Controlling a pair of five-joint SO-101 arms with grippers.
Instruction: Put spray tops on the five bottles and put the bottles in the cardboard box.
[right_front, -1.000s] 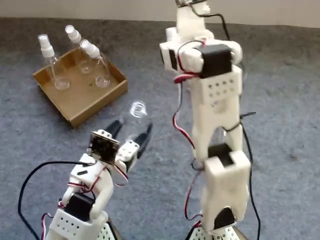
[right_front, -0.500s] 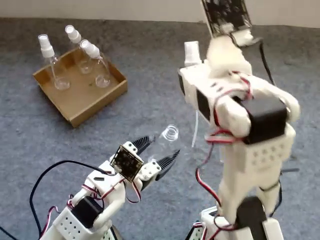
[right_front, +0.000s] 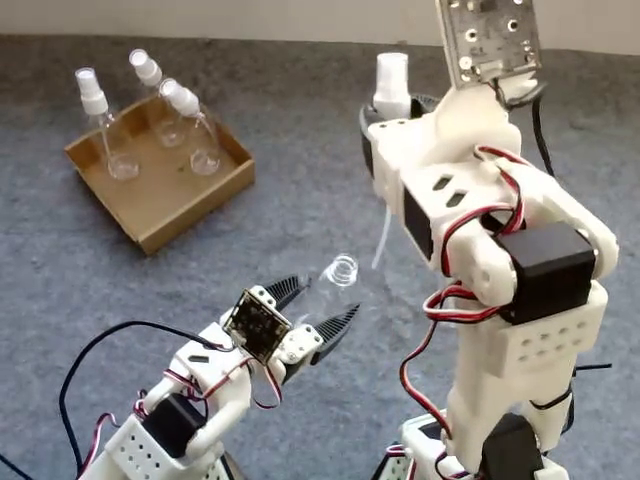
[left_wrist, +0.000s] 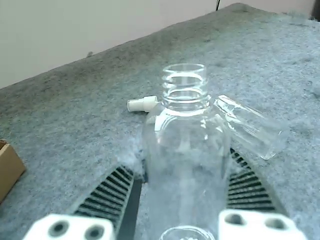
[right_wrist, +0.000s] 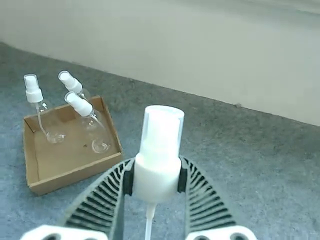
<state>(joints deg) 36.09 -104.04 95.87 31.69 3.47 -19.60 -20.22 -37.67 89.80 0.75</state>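
Clear plastic with a ribbed, threaded open neck, a round-shouldered bottle (left_wrist: 186, 145) is pinched between the black ridged fingers (left_wrist: 107, 200) of the left gripper (left_wrist: 182, 167), one finger pressed against each side of its body. Its open mouth points away from the gripper's wrist. Just past that mouth, on the grey felt-like table cover (right_front: 100, 300), a second clear bottle (left_wrist: 250, 127) lies on its side, and a small white plastic nozzle piece (left_wrist: 141, 104) lies near it.

The right gripper (right_wrist: 155, 172) is closed on a white cylindrical spray top (right_wrist: 156, 165), gripping it around its collar. The smooth cap stands above the fingers and a thin translucent dip tube (right_wrist: 148, 222) hangs below them. In the high view this spray top (right_front: 392, 85) is raised well above and beyond the left gripper (right_front: 322, 300) and its bottle (right_front: 342, 270).

Off to the left of both grippers sits the shallow brown cardboard box (right_front: 160, 215). Three clear bottles with white spray tops (right_front: 100, 125) (right_front: 150, 80) (right_front: 190, 120) lean inside it.
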